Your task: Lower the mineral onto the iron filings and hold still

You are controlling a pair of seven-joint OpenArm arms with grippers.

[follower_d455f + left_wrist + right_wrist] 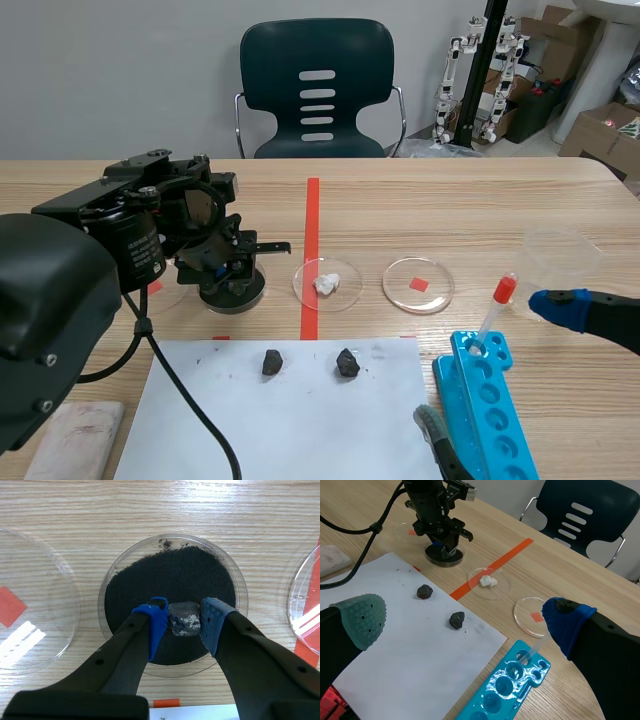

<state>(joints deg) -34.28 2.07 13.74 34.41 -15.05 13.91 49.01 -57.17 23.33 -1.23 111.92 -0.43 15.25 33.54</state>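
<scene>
L gripper (183, 625) clamped on mineral (184, 617), one pad per side. Mineral is directly over iron filings (172, 575) in petri dish (243, 595); contact unconfirmed. R gripper (465, 617) spread, empty, well apart.

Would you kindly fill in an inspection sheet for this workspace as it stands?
Surface: wooden table, red tape line, white paper sheet.
Job's things: mineral gripped over iron filings in a petri dish; contact unclear.
Clutter: two dark rocks on the paper, white lump in a second dish, blue tube rack, red-capped tube, clear cup.
End effectors: left end effector shut on the mineral; right end effector open, holding nothing.
Cables: black cable trailing across the paper.
Surroundings: dark chair beyond the table.
</scene>
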